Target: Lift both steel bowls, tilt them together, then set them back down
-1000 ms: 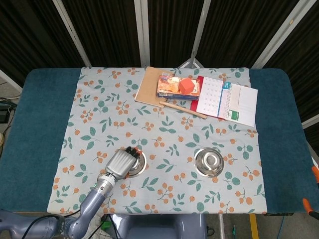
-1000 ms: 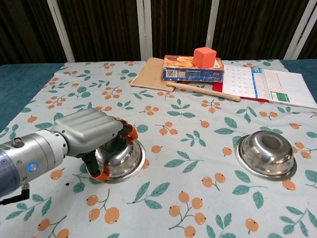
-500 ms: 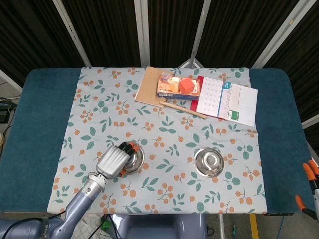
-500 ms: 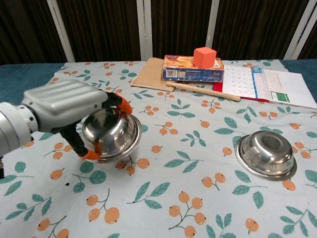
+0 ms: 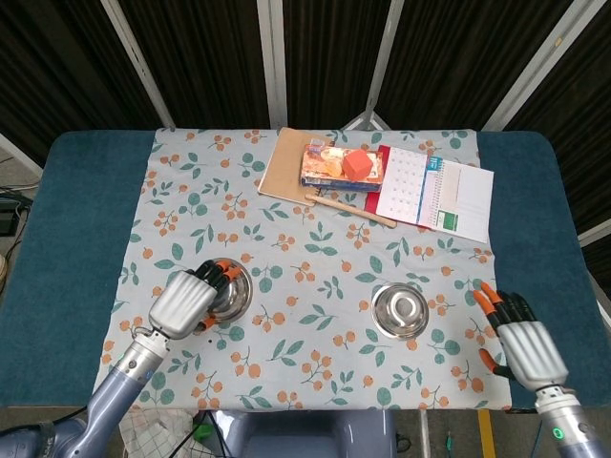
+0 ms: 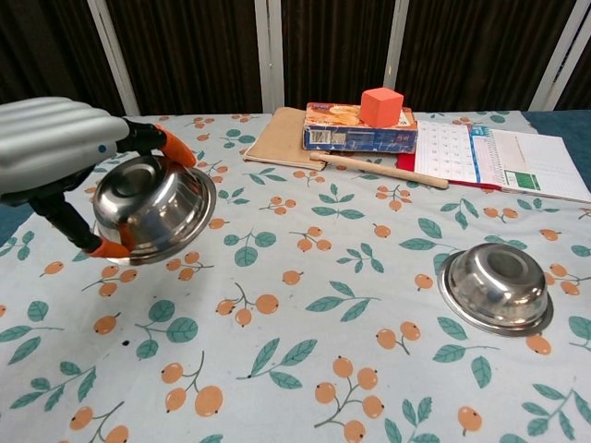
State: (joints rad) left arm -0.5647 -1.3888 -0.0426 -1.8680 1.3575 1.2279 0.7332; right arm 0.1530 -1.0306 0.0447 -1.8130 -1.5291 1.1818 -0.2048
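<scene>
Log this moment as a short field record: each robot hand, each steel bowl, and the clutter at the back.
left robot hand: holds left steel bowl, lifted and tilted
right robot hand: open, beside the right steel bowl, not touching
right steel bowl: upside down on the tablecloth
back clutter: orange cube on box, wooden stick, calendar

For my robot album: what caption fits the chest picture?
Left hand lifts one steel bowl, tilted, while the other bowl sits upside down on the cloth.
</scene>
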